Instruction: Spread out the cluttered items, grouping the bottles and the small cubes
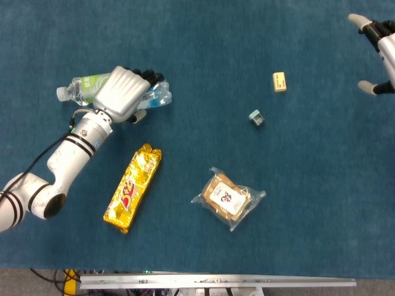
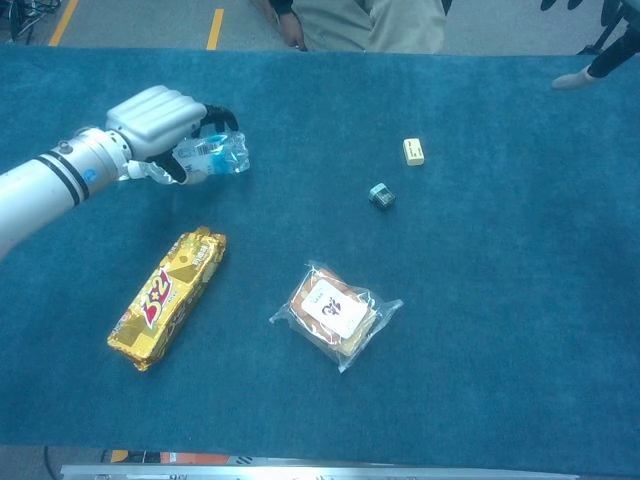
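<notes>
Lab, blue cloth table (image 2: 480, 400), floor tape (image 2: 216, 28)

The left hand (image 1: 122, 94) has a glossy white ribbed back shell, with black fingers showing past its far edge at about one o'clock. Its wrist is a white cylinder ringed with black bands, and the arm (image 1: 58, 166) behind is smooth white with a dark round joint cap (a thin black cable runs alongside). The right hand (image 1: 378, 43) shows white segments, black joints and pale fingertips.
</notes>
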`<state>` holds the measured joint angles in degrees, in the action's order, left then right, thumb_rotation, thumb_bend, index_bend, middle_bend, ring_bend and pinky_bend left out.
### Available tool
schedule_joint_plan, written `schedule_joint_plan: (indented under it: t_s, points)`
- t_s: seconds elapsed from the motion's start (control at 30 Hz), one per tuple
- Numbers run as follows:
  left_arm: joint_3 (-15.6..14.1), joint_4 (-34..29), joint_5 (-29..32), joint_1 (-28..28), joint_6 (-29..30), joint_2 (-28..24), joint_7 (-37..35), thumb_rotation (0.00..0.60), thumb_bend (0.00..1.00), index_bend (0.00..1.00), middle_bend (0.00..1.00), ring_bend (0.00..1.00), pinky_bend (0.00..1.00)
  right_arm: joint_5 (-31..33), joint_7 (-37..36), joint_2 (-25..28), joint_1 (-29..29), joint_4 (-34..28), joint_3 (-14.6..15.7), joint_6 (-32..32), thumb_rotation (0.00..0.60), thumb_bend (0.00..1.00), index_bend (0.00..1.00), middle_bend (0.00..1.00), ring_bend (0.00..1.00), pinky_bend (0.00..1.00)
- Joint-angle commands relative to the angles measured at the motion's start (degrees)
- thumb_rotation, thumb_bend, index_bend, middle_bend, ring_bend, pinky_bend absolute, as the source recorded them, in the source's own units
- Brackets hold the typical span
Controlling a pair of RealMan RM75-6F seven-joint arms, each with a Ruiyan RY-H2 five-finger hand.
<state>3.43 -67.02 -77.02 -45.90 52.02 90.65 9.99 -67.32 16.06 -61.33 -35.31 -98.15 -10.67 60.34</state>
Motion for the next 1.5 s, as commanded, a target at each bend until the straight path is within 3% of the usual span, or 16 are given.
schedule_joint_plan:
  t_s: [0.03,0.23,0.47,0.8,0.93,1.2,1.5]
  points:
    - [-0.30,1.26,-0.93,0.44,0.57,0.62,-0.97,0.600,0.26,0.47,0.51,0.43,0.51,-0.01,0.08,0.03,0.00,-0.03,0.04,-0.10,0.600,0.00,0.15,0.33,0.32,0.47]
    - [-0.57,3.00,-2.34,0.87,1.31,1.34,-1.90,0.600,0.26,0.45,0.40,0.30,0.46,0.08,0.13,0.05,0.02,-0.12,-0.03,-0.18,0.600,0.00,0.15,0.32,0.32,0.47]
    - [-0.95,4.54,-3.46,1.11,1.38,2.41,-1.90,0.600,0.26,0.43,0.36,0.25,0.42,0.07,0.19,0.09,0.12,-0.13,0.02,-0.23,0.600,0.00,0.15,0.32,0.32,0.47]
    - [-0.47,7.49,-3.87,1.21,1.67,4.14,-0.76,0.600,0.26,0.23,0.14,0.00,0.22,0.14,-0.17,0.23,0.24,0.15,0.02,-0.49,0.600,0.00,0.15,0.33,0.32,0.47]
    - [0.07,6.17,-3.13,1.23,1.00,3.36,-0.50,0.600,0.26,0.21,0.13,0.00,0.21,0.13,-0.30,0.21,0.24,0.37,-0.10,-0.47,0.600,0.00,0.15,0.32,0.32,0.47]
    - [1.12,-2.86,-1.77,1.50,0.84,-1.44,2.19,0.600,0.26,0.19,0.13,0.01,0.21,-0.49,0.12,0.19,0.18,0.36,0.50,-1.09,0.600,0.00,0.15,0.33,0.32,0.47]
    - [3.20,-10.11,-0.05,3.09,4.26,-5.43,3.16,0.600,0.26,0.20,0.15,0.04,0.22,-2.97,2.43,1.06,-0.65,-1.31,1.94,-2.81,0.600,0.00,0.19,0.35,0.32,0.47]
